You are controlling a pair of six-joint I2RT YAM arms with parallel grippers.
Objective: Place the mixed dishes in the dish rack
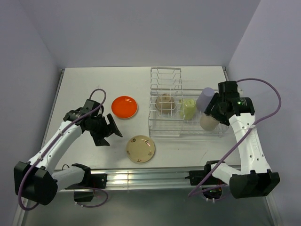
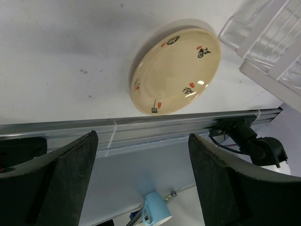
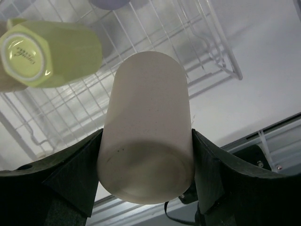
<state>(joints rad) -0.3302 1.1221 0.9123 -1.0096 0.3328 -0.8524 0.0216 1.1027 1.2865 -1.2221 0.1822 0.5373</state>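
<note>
The dish rack (image 1: 165, 75) stands at the back right of the table. My right gripper (image 1: 212, 116) is shut on the tan cup (image 1: 207, 123), holding it tilted over the rack's basket section at its right end. In the right wrist view the tan cup (image 3: 146, 117) fills the space between the fingers (image 3: 70, 174), above the rack wires (image 3: 207, 42). A yellow-green cup (image 1: 189, 108), a lavender cup (image 1: 205, 98) and a pale bowl (image 1: 164, 101) are in the rack. The orange plate (image 1: 124, 106) and cream saucer (image 1: 140, 149) lie on the table. My left gripper (image 1: 112, 132) hangs open and empty, left of the saucer (image 2: 176, 70).
The table's near edge has a metal rail (image 1: 141, 178) between the arm bases. A blue mug (image 2: 157, 214) shows below the table edge in the left wrist view. Walls close in the table at the back and on both sides.
</note>
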